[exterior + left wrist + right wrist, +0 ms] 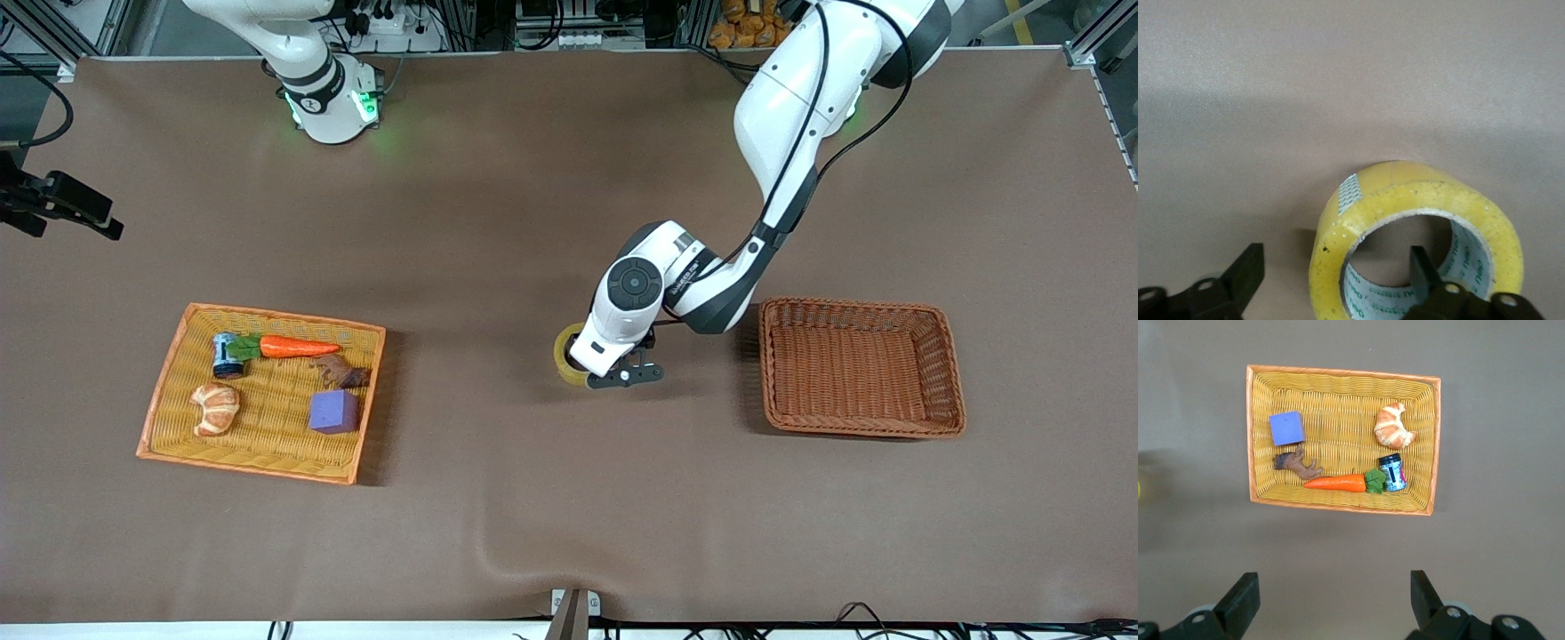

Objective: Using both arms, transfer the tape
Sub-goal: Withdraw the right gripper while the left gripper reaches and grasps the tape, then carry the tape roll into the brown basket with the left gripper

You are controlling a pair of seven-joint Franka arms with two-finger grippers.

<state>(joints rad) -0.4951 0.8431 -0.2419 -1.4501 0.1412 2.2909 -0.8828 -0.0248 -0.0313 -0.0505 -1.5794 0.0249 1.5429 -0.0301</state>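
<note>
The tape (567,354), a yellowish roll with a pale core, sits on the brown table near the middle. My left gripper (597,372) is down at it and open. In the left wrist view the gripper (1337,257) straddles the wall of the tape (1405,190): one finger (1421,263) is inside the ring's hole, the other (1248,267) is outside, apart from the roll. My right gripper (1333,581) is open and empty, high over the table beside the yellow tray (1341,373). It shows at the left edge of the front view.
An empty brown wicker basket (862,366) stands beside the tape toward the left arm's end. The yellow tray (276,436) toward the right arm's end holds a carrot (298,347), a croissant (216,409), a purple cube (333,412), a small can (228,355) and a brown toy.
</note>
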